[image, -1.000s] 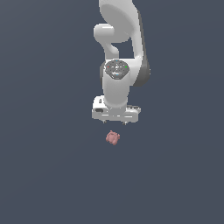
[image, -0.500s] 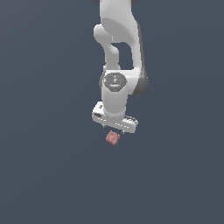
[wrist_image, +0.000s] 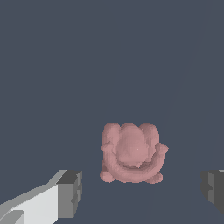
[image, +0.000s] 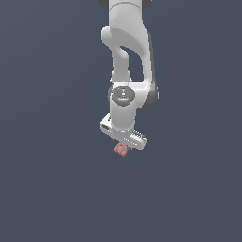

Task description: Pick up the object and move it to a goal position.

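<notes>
Gripper poised over the small pink object, jaws apart and holding nothing.

The gripper [wrist_image: 140, 190] stood wide open, its fingers [wrist_image: 70, 194] well clear on either side of the object [wrist_image: 131, 153], which lay on the floor between and just ahead of them. The lumpy blob was nearly round, with no clear long axis or heading. Closing off-centre risked a knob slipping from the pads or the blob being nudged aside.

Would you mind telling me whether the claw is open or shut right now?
Open. In the wrist view the claw has its fingers spread wide apart, the pink blob between them untouched.
</notes>
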Tool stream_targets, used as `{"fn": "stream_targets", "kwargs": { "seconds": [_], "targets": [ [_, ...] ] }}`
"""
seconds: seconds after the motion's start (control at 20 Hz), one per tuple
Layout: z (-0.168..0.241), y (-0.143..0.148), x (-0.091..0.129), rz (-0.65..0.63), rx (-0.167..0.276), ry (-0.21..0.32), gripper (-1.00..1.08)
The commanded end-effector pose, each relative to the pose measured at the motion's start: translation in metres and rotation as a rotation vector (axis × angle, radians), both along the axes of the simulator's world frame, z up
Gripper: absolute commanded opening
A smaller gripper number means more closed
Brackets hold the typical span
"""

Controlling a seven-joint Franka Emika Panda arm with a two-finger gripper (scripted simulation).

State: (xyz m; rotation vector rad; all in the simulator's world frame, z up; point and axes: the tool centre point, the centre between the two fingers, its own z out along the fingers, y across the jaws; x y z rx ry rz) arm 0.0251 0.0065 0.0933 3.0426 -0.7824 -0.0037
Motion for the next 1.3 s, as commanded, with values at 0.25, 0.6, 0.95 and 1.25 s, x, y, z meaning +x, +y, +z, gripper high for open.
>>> {"fn": "stream_targets", "kwargs": {
  "seconds": [0.25, 0.6, 0.95, 1.25],
  "targets": [
    [-0.003, 0.0, 0.001, -0.022, -0.001, -0.001, 1.0],
    [-0.028, -0.001, 0.0, -0.024, -0.001, -0.002, 1.0],
    [-0.053, 0.0, 0.001, -0.026, -0.001, -0.002, 1.0],
    [-0.053, 0.0, 0.001, -0.026, -0.001, -0.002, -1.0]
  ]
}}
